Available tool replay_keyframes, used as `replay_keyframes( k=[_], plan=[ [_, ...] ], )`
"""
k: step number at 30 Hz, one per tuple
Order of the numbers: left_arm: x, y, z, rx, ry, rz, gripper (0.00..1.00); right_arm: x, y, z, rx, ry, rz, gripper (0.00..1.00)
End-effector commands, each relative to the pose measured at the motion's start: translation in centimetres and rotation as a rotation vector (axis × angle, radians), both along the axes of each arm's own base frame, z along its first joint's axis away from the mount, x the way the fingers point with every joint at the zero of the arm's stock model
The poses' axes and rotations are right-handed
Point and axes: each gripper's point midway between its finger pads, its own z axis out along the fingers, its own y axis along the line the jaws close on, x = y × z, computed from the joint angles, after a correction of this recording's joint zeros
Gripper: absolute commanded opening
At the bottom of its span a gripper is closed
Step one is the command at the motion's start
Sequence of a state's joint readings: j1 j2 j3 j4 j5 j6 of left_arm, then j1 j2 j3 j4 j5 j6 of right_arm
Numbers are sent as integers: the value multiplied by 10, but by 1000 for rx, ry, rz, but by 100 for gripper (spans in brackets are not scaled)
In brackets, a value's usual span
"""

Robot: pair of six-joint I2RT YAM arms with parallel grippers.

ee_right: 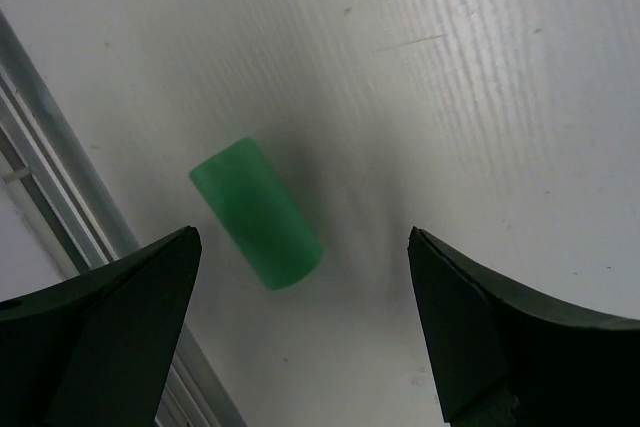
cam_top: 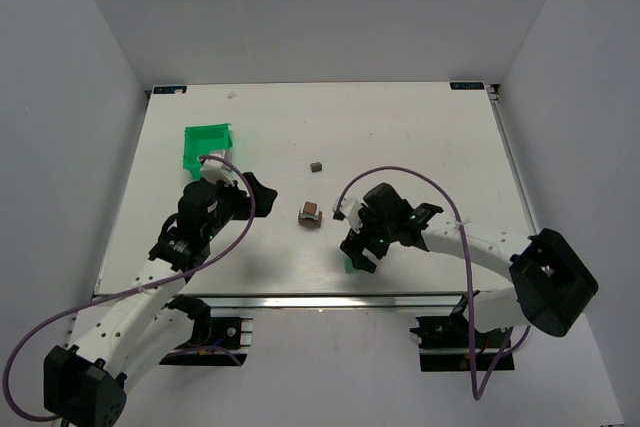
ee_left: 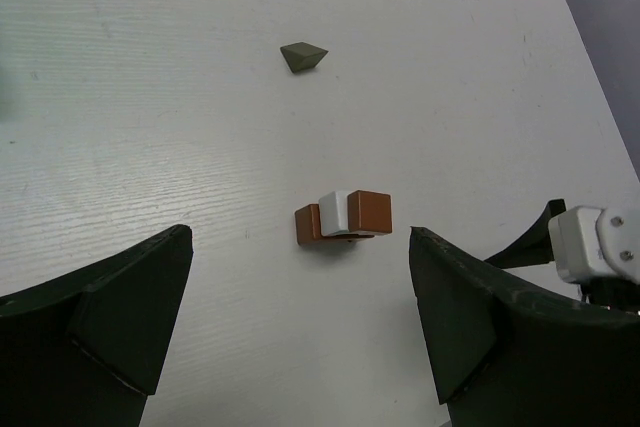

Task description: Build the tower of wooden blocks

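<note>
The left claw is spread wide and holds nothing, hanging over the white worktop. In its wrist view both dark fingers frame bare surface. The wood block tower, so far only a low cluster of brown wooden blocks with a whitish block set among them, sits just ahead of the gap, apart from either finger. How those pieces stack I cannot tell. Well beyond the tower, farther from this claw, lies a small dark olive wedge-shaped wooden block, alone. From above, a green plastic bin stands close by the left claw, on the side away from the tower.

The right claw is also spread and grips nothing. A green cylindrical block lies on its side on the worktop under the gap, touching neither finger and nearer the finger on the side of the worktop's metal edge rail. The tower stands near this claw, on its far-left side seen from above.
</note>
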State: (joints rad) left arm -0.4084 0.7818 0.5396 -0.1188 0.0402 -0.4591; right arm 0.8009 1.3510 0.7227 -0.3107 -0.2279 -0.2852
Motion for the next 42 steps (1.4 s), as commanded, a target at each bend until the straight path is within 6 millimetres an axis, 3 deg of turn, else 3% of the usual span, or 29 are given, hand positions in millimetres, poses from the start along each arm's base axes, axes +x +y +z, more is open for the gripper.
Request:
replay_keyframes(
  k=[1, 9, 13, 14, 18, 19, 21, 22, 24, 26, 28, 29, 31, 32, 34, 38, 42],
  plan=[
    [1, -6, 20, -11, -57, -35, 98, -19, 2, -5, 6, 0, 156, 89],
    [2, -8, 17, 2, -52, -51, 98, -27, 6, -26, -33, 17, 214, 89],
    [2, -8, 17, 0, -48, -53, 98, -18, 4, -35, -78, -16, 171, 85],
    [1, -10, 19, -5, -51, -60, 98, -17, 5, -34, -73, -21, 160, 75],
    [-4, -16, 28, -31, -73, -101, 98, -12, 6, -32, -62, -58, 133, 53],
    [-5, -17, 31, -39, -81, -108, 98, -11, 6, -31, -61, -66, 126, 38],
    [-7, -19, 33, -51, -81, -119, 98, -11, 6, -31, -60, -67, 120, 29],
    [-7, -21, 37, -64, -91, -128, 98, -11, 6, -31, -61, -70, 120, 17],
    [-9, -30, 51, -109, -111, -169, 98, -8, 8, -26, -53, -77, 106, 10],
    [-13, -41, 58, -130, -114, -235, 98, 2, 13, -10, -31, -127, 73, 0],
    [-21, -55, 65, -150, -111, -333, 98, 13, 14, 3, 0, -185, 16, 0],
    [-24, -60, 66, -155, -109, -368, 98, 22, 24, 28, 87, -257, -5, 0],
    [-37, -74, 70, -177, -114, -500, 98, 23, 29, 44, 190, -303, -27, 0],
    [-39, -81, 66, -189, -93, -544, 98, 29, 45, 83, 354, -403, -16, 0],
    [-55, -95, 71, -231, -87, -689, 98, 19, 53, 115, 490, -468, 46, 0],
    [-68, -112, 74, -323, -35, -834, 98, 14, 66, 149, 605, -530, 115, 1],
    [-63, -116, 68, -329, -3, -830, 98, 17, 78, 162, 638, -539, 147, 1]
  ],
)
